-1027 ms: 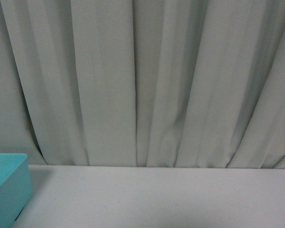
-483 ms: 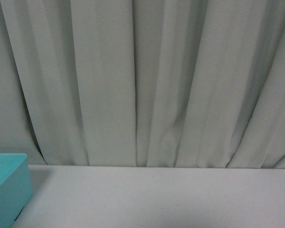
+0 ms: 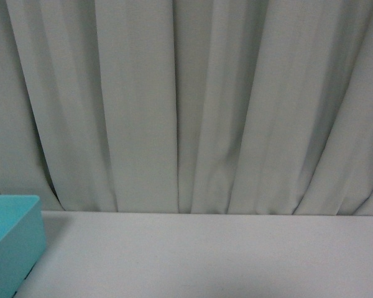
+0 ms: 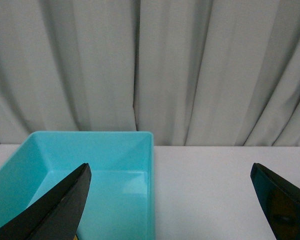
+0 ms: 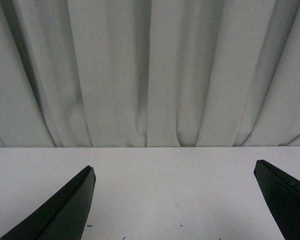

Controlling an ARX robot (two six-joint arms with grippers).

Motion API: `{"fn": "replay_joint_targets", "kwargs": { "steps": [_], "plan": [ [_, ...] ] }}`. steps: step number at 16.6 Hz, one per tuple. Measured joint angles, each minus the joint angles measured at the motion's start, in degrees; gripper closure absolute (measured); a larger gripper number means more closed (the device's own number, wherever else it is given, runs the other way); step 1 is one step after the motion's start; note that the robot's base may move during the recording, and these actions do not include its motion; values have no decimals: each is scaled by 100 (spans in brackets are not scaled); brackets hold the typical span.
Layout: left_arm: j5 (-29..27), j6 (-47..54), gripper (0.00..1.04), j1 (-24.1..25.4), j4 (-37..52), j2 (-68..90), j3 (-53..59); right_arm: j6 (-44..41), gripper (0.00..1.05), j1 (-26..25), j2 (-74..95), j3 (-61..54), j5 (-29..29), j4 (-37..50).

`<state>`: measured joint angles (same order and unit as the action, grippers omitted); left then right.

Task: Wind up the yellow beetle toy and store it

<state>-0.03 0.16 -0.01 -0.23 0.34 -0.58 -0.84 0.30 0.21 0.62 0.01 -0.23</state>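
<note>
The yellow beetle toy is out of view but for a sliver at the bottom of the left wrist view. My left gripper (image 4: 171,172) is open, its black fingers spread wide with nothing between them; it faces the right wall of a turquoise box (image 4: 90,185), whose inside shows a bit of the toy by the left finger. My right gripper (image 5: 174,172) is open too, wide apart over bare white table (image 5: 170,190), holding nothing. Neither arm shows in the front view.
The turquoise box (image 3: 9,242) sits at the table's left edge in the front view. A pale grey curtain (image 3: 186,105) hangs along the back of the white table (image 3: 205,254). A few small dark specks (image 5: 90,226) lie on the table near the right gripper.
The front view has shifted slightly: the table's back edge and the box sit a little higher in the picture than a second ago. Nothing else has changed.
</note>
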Motion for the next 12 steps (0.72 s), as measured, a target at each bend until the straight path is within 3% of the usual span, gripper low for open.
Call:
{"fn": "replay_joint_targets", "kwargs": {
  "steps": [12],
  "plan": [
    [4, 0, 7, 0, 4, 0, 0, 0, 7, 0, -4, 0, 2, 15]
  ]
}}
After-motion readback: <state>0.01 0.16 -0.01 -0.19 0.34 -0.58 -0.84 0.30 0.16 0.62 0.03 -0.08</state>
